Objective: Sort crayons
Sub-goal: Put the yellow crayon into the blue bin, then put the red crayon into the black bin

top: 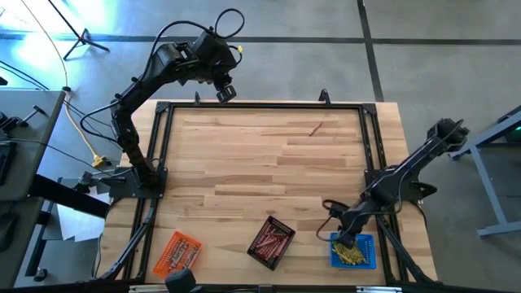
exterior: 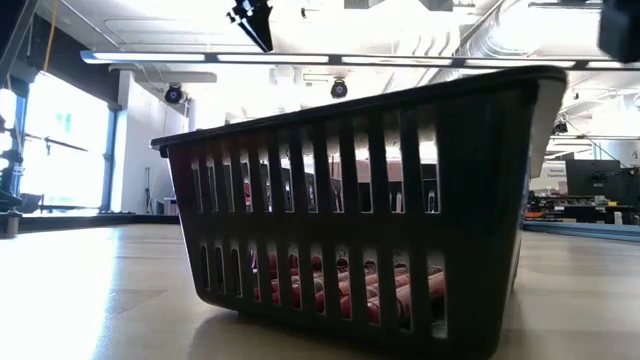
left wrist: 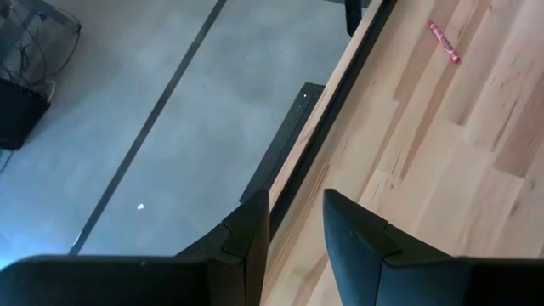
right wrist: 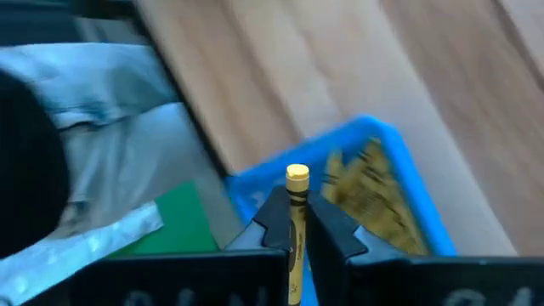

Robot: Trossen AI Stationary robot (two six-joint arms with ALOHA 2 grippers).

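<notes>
I am seeing one yellow crayon [right wrist: 296, 223] standing upright and pinched between the right gripper's [right wrist: 297, 228] closed fingers, its paper wrapper and blunt yellow tip sticking up above them, right over the blue tray [top: 365, 262] where a heap of yellow crayons [top: 352, 254] is lying jumbled. I am also looking at a batch of red/pink crayons [top: 272, 240] lying roughly side by side in the black tray [top: 287, 227], and a batch lying in the orange tray [top: 174, 254], though I cannot tell their colour. One lone red crayon [top: 315, 129] is lying flat and slanted on the bare wood toward the far edge of the table, well apart from all the trays.
</notes>
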